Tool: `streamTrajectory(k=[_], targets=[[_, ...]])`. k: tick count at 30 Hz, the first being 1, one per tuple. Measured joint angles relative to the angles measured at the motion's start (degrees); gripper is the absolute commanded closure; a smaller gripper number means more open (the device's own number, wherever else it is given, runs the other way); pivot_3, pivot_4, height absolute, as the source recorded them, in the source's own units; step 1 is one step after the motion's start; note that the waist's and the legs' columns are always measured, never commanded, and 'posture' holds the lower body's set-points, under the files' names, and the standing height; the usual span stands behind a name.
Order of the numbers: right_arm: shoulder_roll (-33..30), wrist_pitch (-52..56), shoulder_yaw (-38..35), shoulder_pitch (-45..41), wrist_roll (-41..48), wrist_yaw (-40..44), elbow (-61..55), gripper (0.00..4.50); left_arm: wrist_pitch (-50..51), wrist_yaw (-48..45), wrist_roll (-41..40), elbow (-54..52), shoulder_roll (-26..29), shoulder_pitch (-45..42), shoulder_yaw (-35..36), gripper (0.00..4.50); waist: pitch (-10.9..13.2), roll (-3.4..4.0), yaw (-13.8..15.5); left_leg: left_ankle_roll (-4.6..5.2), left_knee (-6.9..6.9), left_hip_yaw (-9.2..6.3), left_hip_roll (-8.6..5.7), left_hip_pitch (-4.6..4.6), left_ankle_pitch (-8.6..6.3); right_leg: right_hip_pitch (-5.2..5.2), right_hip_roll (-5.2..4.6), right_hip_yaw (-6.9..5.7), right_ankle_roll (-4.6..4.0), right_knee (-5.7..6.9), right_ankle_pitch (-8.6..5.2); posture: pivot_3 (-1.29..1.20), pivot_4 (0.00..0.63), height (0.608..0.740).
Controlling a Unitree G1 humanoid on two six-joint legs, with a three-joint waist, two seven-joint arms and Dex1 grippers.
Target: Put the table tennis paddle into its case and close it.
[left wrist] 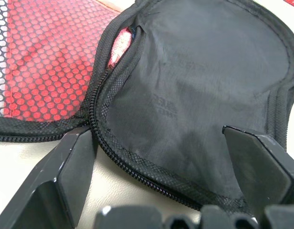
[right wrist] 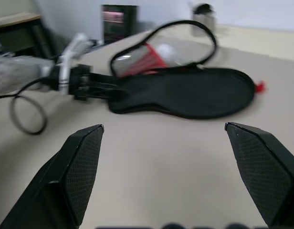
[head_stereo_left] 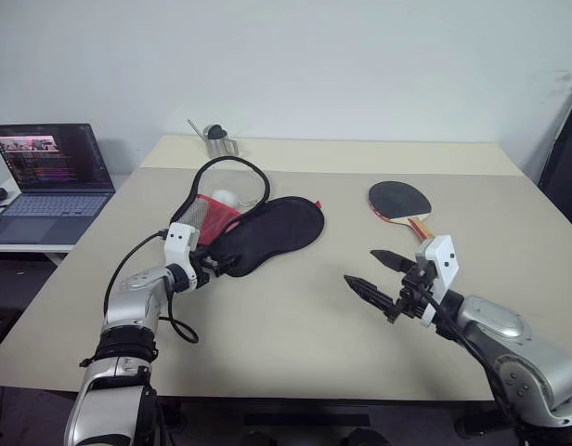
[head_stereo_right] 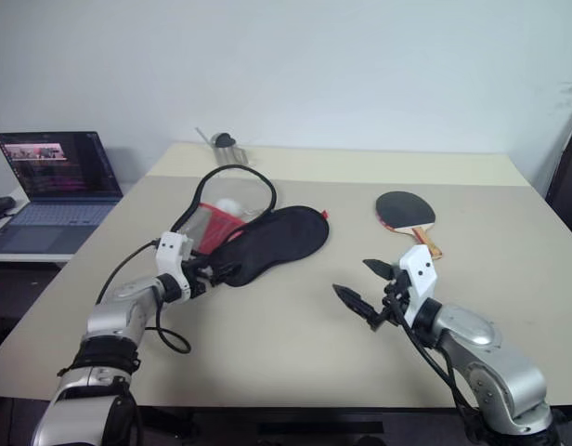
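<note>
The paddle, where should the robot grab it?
Probably by the wooden handle, coming from the robot's near side. The table tennis paddle lies flat with its handle pointing toward the open right hand, and the handle is its narrowest part.

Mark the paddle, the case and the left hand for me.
table tennis paddle [head_stereo_left: 398,198], left eye view, on its black rubber face.
case [head_stereo_left: 279,227], left eye view, on the black flap lying flat.
left hand [left wrist: 159,143], left wrist view, midway between its open fingertips.
</note>
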Motion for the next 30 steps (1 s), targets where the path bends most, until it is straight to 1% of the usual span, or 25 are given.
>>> streamTrajectory(k=[4, 8, 9, 11, 20, 22, 25, 30], targets=[[-3.2, -0.1, 0.1, -1.2, -0.3, 2.2, -0.5, 0.04, 2.8, 0.2, -0.8, 0.0, -0.6, -0.7, 1.1, 0.00, 0.0, -0.03, 0.0, 0.00, 0.02, 0.01, -0.02, 0.00, 0.00, 0.01, -0.02, 0.00, 0.00, 0.00, 0.00, 0.00, 0.150, 0.740], [-3.4, -0.1, 0.2, -1.7, -0.3, 2.3, -0.7, 0.04, 6.6, 0.6, -1.8, -0.3, -1.3, -1.6, 2.3, 0.00, -0.1, -0.07, 0.2, 0.00, 0.02, -0.01, -0.03, 0.00, 0.00, 0.02, -0.03, -0.01, 0.00, 0.00, 0.00, 0.00, 0.150, 0.740], [-3.4, -0.1, 0.2, -1.7, -0.3, 2.3, -0.7, 0.01, 7.7, 0.9, -2.1, -0.6, -1.5, -1.9, 2.4, 0.18, -0.1, -0.07, 0.3, 0.00, 0.02, -0.01, -0.03, 0.00, 0.00, 0.03, -0.06, -0.01, 0.00, 0.00, 0.01, 0.00, 0.150, 0.740], [-3.4, -0.1, 0.2, -1.7, -0.3, 2.3, -0.7, 0.00, 9.4, 1.6, -2.5, -1.2, -2.3, -2.1, 2.7, 0.61, -0.1, -0.07, 0.4, 0.00, 0.04, -0.01, -0.03, 0.00, 0.00, 0.05, -0.11, 0.00, 0.00, 0.00, 0.02, 0.00, 0.150, 0.740], [-3.3, -0.1, 0.1, -1.6, 0.1, 2.1, -1.3, 0.00, 17.6, 5.1, -2.8, -3.2, -5.1, -3.7, 3.4, 3.88, -0.1, -0.08, 1.3, 0.00, 0.10, -0.03, -0.07, 0.00, 0.00, 0.08, -0.11, -0.02, 0.00, -0.01, 0.05, 0.00, 0.150, 0.740], [-3.3, -0.1, 0.1, -1.4, 0.4, 2.1, -1.3, 0.00, 19.1, 5.2, -2.8, -3.9, -5.7, -3.8, 3.3, 4.48, -0.1, -0.08, 1.4, 0.00, 0.10, -0.02, -0.07, -0.01, 0.00, 0.08, -0.11, -0.02, -0.01, -0.01, 0.05, 0.00, 0.150, 0.740], [-3.4, -0.1, -0.3, -0.8, 0.7, 2.1, -1.5, 0.00, 22.7, 5.1, -3.0, -6.9, -7.1, -3.7, 2.1, 4.48, -0.1, -0.08, 1.6, 0.00, 0.10, -0.03, -0.08, -0.04, 0.00, 0.08, -0.11, -0.02, -0.07, -0.02, 0.08, 0.00, 0.150, 0.740], [-3.5, -0.1, -1.1, 0.3, 0.9, 1.9, -2.6, 0.00, 28.3, 5.0, -5.1, -13.0, -11.0, -2.6, -1.1, 4.48, -0.1, -0.09, 1.5, -0.01, 0.13, -0.02, -0.08, -0.06, 0.01, 0.06, -0.09, 0.00, -0.09, -0.01, 0.10, 0.00, 0.150, 0.740]])
